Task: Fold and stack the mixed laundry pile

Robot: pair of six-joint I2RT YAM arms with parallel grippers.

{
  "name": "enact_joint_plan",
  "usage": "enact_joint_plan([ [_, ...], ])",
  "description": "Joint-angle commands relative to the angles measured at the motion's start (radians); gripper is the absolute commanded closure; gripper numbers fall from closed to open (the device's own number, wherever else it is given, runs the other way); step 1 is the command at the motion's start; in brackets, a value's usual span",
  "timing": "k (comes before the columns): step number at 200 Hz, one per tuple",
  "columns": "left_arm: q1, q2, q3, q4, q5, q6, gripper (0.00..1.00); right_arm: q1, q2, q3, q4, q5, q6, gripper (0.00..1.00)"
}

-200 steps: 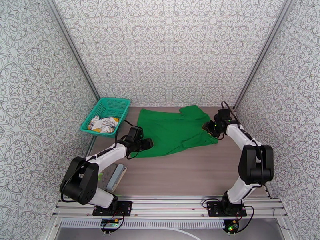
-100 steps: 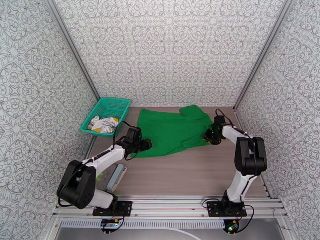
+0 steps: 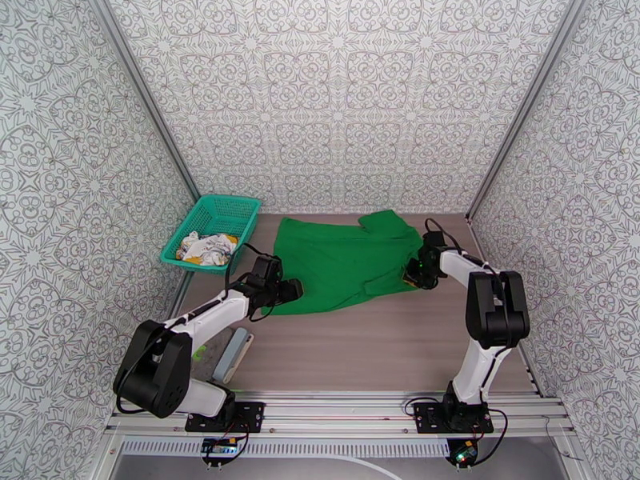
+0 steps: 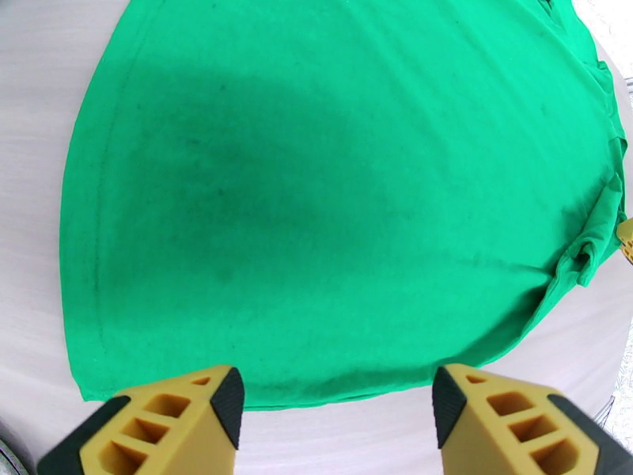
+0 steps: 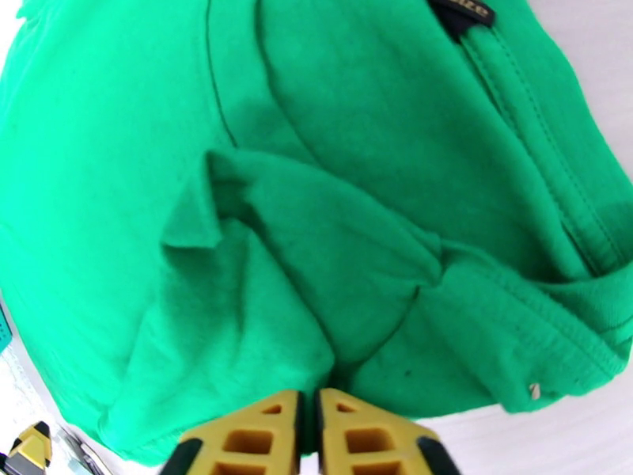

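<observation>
Patterned wall panels on three sides; wood-grain table (image 3: 384,346).

Landmark: green shirt (image 3: 344,262), spread mostly flat on the far half of the table.

Progress (judgement): early.
- No fold made in the shirt yet; one sleeve on its right side is rumpled and doubled over.
- White printed garment (image 3: 206,248) is left of the shirt, bunched inside the teal mesh basket (image 3: 240,211), untouched.
- No stack exists. Left to do: fold the shirt, take out and fold the white garment, stack both.

End effectors:
- Left gripper (image 4: 336,397) is at the shirt's near-left corner with its jaws wide apart and nothing in them. Its fingertips are over the cloth, at the near hem.
- Right gripper (image 5: 310,421) is at the shirt's right edge, with its fingers pressed together. Folds of cloth gather toward the tips, so it reads as a pinch on the rumpled sleeve.

Hard to make out:
- How much cloth sits between the right fingers; the tips cover the contact.
- The white garment's type and shape, crumpled in the basket.
- A grey flat object (image 3: 228,354) near-left of the shirt, beside the left arm, partly covered; identity unclear.
- The shirt's far edge, foreshortened from above.
</observation>
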Motion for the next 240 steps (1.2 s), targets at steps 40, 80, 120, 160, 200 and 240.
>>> enact_joint_plan([
  [40, 0.013, -0.043, -0.03, -0.004, 0.005, 0.001, 0.32, 0.006, -0.161, -0.049, -0.027, 0.044, 0.004, 1.0],
  [80, 0.015, -0.074, -0.047, -0.006, 0.006, -0.002, 0.32, 0.005, -0.282, -0.121, -0.054, 0.037, 0.021, 1.0],
  [120, 0.016, -0.15, -0.075, -0.028, -0.001, -0.002, 0.31, 0.006, -0.486, -0.247, -0.145, 0.058, 0.02, 1.0],
  [160, 0.016, -0.233, -0.107, -0.066, 0.001, -0.002, 0.31, 0.004, -0.692, -0.386, -0.257, 0.062, 0.05, 1.0],
  [200, 0.009, -0.315, -0.138, -0.107, 0.0, -0.004, 0.31, 0.004, -0.859, -0.526, -0.351, 0.054, 0.101, 1.0],
  [240, 0.007, -0.365, -0.176, -0.143, -0.005, -0.004, 0.3, 0.005, -0.938, -0.615, -0.381, 0.076, 0.159, 0.91],
])
